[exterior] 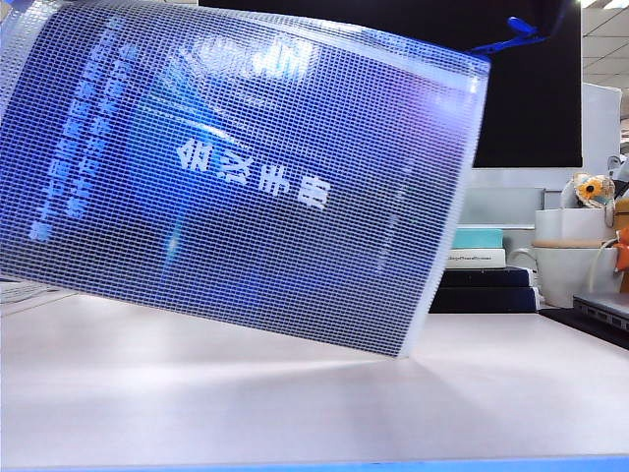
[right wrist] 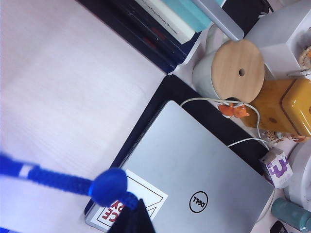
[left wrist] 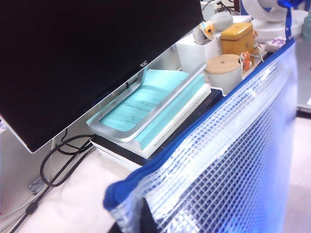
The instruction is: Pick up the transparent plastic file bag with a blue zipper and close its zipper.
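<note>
The file bag hangs tilted above the table and fills the left and middle of the exterior view; a blue book shows through its mesh. Its blue zipper runs along the top edge. In the left wrist view my left gripper is shut on the bag's corner at the zipper's near end. The blue cord pull with its knob sticks out past the far corner. My right gripper is shut on the cord just behind the knob, above the laptop. Neither gripper shows in the exterior view.
A black monitor stands at the back on a stand over stacked books. To the right are a silver laptop, a white jar with a wooden lid, a yellow box and cables.
</note>
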Action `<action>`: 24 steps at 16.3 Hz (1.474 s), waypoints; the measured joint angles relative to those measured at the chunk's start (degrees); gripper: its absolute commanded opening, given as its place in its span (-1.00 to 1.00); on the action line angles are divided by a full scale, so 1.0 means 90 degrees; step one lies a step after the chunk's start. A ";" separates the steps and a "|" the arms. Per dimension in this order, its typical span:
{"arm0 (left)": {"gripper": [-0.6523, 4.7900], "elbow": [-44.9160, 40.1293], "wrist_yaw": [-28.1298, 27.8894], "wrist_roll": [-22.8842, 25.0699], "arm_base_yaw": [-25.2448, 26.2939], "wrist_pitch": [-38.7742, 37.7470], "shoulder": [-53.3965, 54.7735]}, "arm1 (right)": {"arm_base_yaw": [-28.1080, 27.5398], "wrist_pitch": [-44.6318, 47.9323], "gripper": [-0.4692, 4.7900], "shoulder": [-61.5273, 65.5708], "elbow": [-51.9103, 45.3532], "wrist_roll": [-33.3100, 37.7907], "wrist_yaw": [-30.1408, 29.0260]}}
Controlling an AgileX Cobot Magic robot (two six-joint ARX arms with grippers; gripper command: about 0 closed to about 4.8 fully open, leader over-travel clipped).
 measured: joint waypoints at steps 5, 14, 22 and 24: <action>-0.78 0.0000 0.0085 0.0129 -0.0002 -0.0102 -0.0002 | -0.0024 0.0168 0.48 -0.0002 0.0005 0.0044 -0.2970; -0.78 0.0000 -0.0075 0.0733 -0.0007 -0.0542 0.1469 | -0.0017 0.1841 0.47 -0.0682 0.0041 0.0046 -0.2688; -0.78 0.0000 0.0092 0.0899 -0.0612 -0.0576 0.2378 | -0.0017 0.1649 0.46 -0.0668 0.0039 0.0046 -0.2684; -0.78 0.0000 -0.0058 0.0906 -0.0748 -0.0544 0.2378 | -0.0017 0.1649 0.46 -0.0668 0.0036 0.0046 -0.2686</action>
